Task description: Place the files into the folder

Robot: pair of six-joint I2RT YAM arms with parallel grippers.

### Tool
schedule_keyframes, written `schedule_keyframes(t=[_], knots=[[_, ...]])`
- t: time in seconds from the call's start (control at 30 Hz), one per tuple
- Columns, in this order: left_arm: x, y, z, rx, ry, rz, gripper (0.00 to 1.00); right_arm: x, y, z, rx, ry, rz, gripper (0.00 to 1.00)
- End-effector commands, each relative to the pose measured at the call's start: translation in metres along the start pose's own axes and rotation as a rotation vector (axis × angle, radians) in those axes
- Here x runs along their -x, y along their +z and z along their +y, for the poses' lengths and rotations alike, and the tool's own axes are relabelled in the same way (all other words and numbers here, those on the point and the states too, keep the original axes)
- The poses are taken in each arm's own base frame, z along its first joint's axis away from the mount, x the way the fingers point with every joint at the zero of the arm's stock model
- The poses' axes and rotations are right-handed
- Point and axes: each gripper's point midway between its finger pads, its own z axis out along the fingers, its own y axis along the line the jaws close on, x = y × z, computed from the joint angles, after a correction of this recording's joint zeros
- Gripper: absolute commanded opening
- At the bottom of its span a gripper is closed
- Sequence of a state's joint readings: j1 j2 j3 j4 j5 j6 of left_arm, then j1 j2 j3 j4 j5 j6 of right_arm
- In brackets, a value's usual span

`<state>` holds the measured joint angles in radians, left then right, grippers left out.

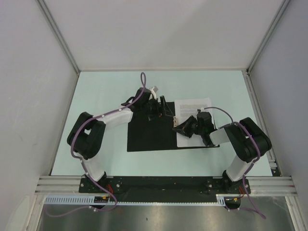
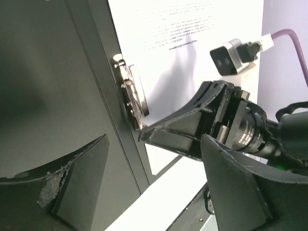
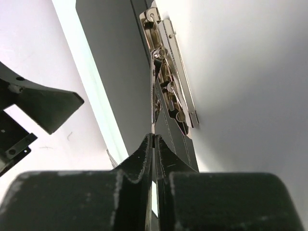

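Pinching spine clip [image 3: 168, 82]: right gripper [image 3: 153, 138] | left gripper [image 2: 154, 149] spread | folder [image 1: 149, 137] open, black | files [image 1: 192, 106] white

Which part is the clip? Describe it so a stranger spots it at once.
Find the open black folder in the middle of the table, with a white sheet along its right side. The clip lies where black meets white. It is the only shiny metal part there, and the right gripper is shut on its thin lever.
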<state>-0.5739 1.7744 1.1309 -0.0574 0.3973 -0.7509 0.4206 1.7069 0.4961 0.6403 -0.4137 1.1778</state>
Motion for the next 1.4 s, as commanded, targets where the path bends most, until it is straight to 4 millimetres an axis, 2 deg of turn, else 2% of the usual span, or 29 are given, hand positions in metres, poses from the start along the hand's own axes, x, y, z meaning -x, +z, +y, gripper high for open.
schedule_keyframes(t=[0.0, 0.07, 0.1, 0.17, 0.33, 0.5, 0.63, 0.77, 0.83, 1.07, 1.1, 1.2, 1.33, 1.37], knots=[[-0.021, 0.014, 0.019, -0.001, -0.043, 0.04, 0.83, -0.013, -0.008, -0.054, -0.201, 0.025, 0.006, 0.0], [-0.026, 0.022, 0.023, -0.008, -0.082, 0.044, 0.83, -0.011, -0.012, -0.061, -0.235, 0.002, -0.001, 0.0], [-0.036, 0.027, 0.035, 0.016, -0.102, 0.06, 0.84, -0.011, -0.015, -0.07, -0.275, -0.028, -0.002, 0.0], [-0.042, 0.031, 0.047, 0.04, -0.132, 0.066, 0.85, -0.01, -0.019, -0.079, -0.31, -0.054, -0.005, 0.0], [-0.048, 0.026, 0.079, 0.145, -0.181, 0.039, 0.86, -0.001, -0.038, -0.108, -0.463, -0.119, -0.05, 0.0], [-0.05, 0.02, 0.097, 0.201, -0.205, 0.026, 0.87, 0.005, -0.047, -0.126, -0.564, -0.137, -0.099, 0.0], [-0.051, 0.019, 0.102, 0.213, -0.206, 0.026, 0.87, 0.001, -0.05, -0.147, -0.631, -0.132, -0.092, 0.0], [-0.046, 0.016, 0.1, 0.212, -0.192, 0.014, 0.87, -0.011, -0.038, -0.151, -0.577, -0.124, -0.043, 0.0], [-0.045, 0.017, 0.098, 0.207, -0.192, 0.01, 0.87, -0.017, -0.036, -0.162, -0.598, -0.112, -0.017, 0.0], [-0.044, 0.02, 0.095, 0.193, -0.193, 0.018, 0.87, -0.016, -0.031, -0.177, -0.622, -0.114, -0.021, 0.0], [-0.045, 0.02, 0.094, 0.189, -0.192, 0.022, 0.87, -0.016, -0.031, -0.178, -0.618, -0.118, -0.016, 0.0], [-0.043, 0.02, 0.089, 0.172, -0.18, 0.024, 0.87, -0.021, -0.02, -0.158, -0.517, -0.13, 0.024, 0.01], [-0.036, 0.017, 0.071, 0.131, -0.132, 0.014, 0.88, -0.026, -0.005, -0.103, -0.3, -0.132, 0.066, 0.11], [-0.035, 0.017, 0.067, 0.117, -0.122, 0.017, 0.88, -0.025, -0.004, -0.096, -0.28, -0.132, 0.067, 0.16]])
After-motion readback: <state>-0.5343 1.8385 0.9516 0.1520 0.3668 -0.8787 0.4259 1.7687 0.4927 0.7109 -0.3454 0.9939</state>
